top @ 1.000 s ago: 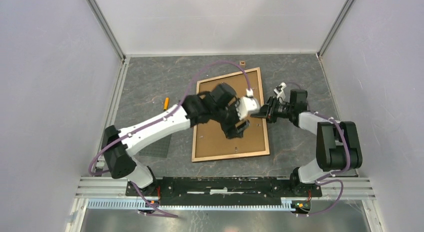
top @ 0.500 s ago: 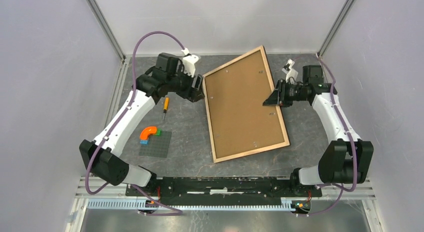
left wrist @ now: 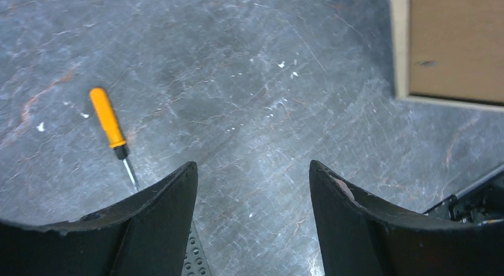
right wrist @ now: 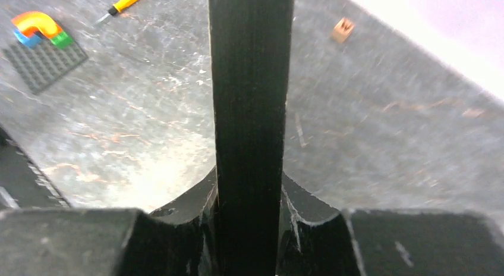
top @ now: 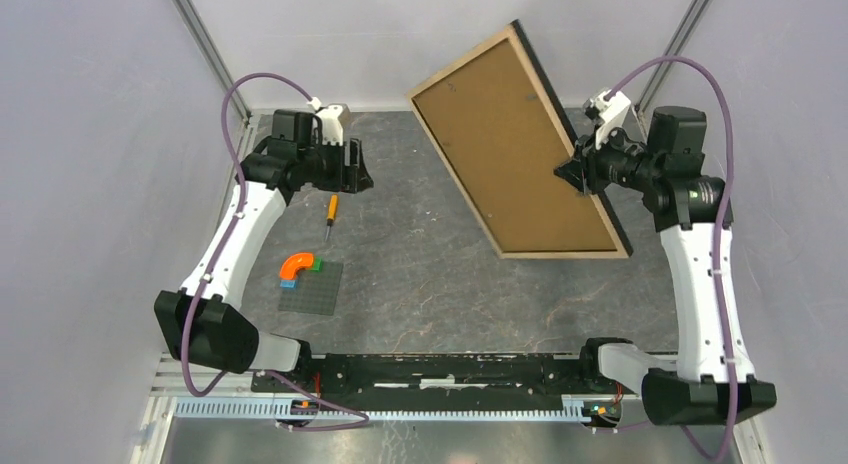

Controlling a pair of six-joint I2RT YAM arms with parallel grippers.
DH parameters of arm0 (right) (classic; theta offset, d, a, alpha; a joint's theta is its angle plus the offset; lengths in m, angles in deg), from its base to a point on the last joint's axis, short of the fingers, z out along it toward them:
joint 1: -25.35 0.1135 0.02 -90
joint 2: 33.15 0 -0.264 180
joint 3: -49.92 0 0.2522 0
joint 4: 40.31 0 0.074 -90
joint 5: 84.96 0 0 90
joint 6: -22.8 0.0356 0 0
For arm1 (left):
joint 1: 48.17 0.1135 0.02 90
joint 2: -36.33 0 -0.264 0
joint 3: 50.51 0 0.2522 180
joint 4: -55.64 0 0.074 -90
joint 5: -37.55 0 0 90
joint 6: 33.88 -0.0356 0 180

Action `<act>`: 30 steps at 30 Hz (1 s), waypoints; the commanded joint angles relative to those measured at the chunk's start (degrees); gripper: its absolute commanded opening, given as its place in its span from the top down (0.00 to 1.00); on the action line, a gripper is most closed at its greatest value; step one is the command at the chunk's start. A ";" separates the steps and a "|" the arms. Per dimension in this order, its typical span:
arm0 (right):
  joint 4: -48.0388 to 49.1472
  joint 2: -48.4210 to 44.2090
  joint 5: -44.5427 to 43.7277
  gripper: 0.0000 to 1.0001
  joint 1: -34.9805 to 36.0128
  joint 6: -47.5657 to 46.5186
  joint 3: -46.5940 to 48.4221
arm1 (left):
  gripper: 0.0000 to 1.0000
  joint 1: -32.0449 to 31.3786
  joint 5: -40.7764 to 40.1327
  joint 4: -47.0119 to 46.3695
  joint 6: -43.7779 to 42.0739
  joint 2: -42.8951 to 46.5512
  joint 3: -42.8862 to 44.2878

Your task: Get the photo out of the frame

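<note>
The frame (top: pixel 515 144) hangs tilted in the air at the back right, its brown fibreboard back and light wood edging towards the top camera. My right gripper (top: pixel 583 174) is shut on the frame's right long edge; in the right wrist view the black frame edge (right wrist: pixel 251 97) runs up between the fingers (right wrist: pixel 193 198). A corner of the frame shows in the left wrist view (left wrist: pixel 451 44). My left gripper (top: pixel 352 172) is open and empty above the table at the back left (left wrist: pixel 252 175). The photo is hidden.
An orange-handled screwdriver (top: pixel 331 206) lies on the table near the left gripper (left wrist: pixel 110 124). A dark grey baseplate (top: pixel 311 287) with an orange arch brick (top: pixel 295 267) sits at the left. A small brown block (right wrist: pixel 343 30) lies at the back. Walls enclose the table.
The right gripper has lifted the frame up and to the back right, off the table. The left gripper has let go of it and pulled back to the left.
</note>
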 commanded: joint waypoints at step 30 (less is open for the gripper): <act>55.07 -40.70 -34.83 1.00 49.82 -55.89 -71.94 | 0.27 9.54 -1.37 -3.75 1.53 -0.09 -4.04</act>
